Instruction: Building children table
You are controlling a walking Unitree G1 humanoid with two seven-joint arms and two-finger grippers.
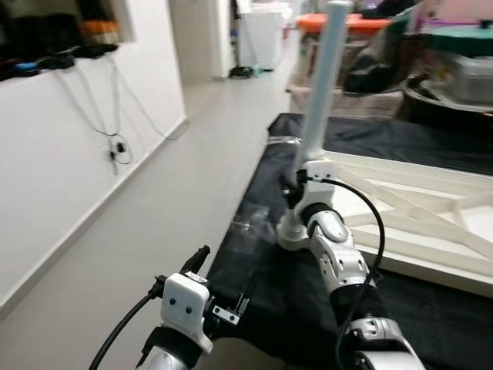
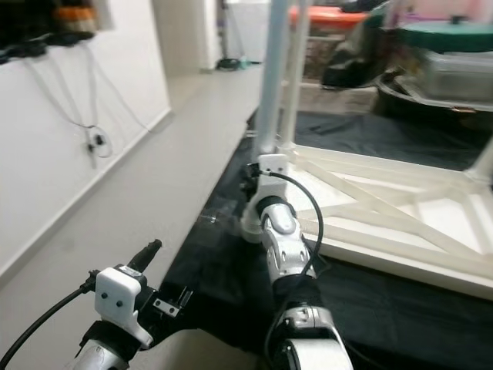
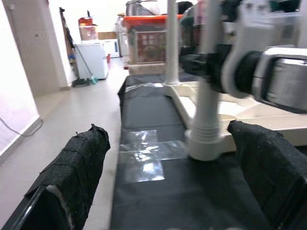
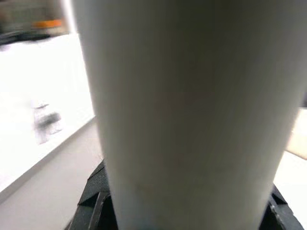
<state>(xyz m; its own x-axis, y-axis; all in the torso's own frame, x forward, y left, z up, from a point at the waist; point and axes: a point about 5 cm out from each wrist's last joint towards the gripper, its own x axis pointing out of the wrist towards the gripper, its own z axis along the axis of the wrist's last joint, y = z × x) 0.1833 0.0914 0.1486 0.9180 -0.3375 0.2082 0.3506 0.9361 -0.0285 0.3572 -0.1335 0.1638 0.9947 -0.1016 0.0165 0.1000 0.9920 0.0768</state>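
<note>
While your right gripper (image 1: pixel 296 187) clamps the upright table leg (image 1: pixel 322 85) at the corner of the upside-down tabletop (image 2: pixel 400 223) on the black mat (image 1: pixel 254 231), your left gripper (image 1: pixel 202 254) hangs open beside it.

Head views look down along both arms; the right wrist camera sits tight against the table leg (image 4: pixel 187 115) between its jaws, shared with the left wrist view.
</note>
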